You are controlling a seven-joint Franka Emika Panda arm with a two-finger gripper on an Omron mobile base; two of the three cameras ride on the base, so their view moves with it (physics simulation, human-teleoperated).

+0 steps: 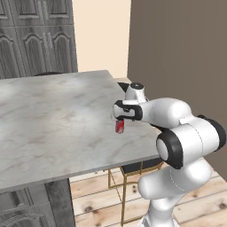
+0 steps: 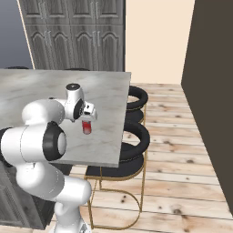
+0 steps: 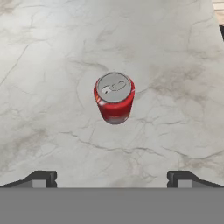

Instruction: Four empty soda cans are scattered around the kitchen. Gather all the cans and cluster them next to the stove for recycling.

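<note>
While two black round stools (image 2: 135, 136) with gold legs sit tucked at the marble counter (image 1: 48, 119) edge, the arm folds forward over the slab, gripper (image 3: 112, 178) pointing down with jaws spread wide, holding nothing. One soda can (image 3: 114, 98) stands upright directly beneath, apart from both fingertips (image 3: 43, 178).

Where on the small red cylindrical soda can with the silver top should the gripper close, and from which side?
On the small red cylindrical soda can, grip the round side wall about mid-height, coming straight down from above. It stands upright and alone on the grey marble counter, so both flanks are free. The open gripper hovers above it with the fingertips spread wider than the can; it probably just needs centring, then lowering.
</note>
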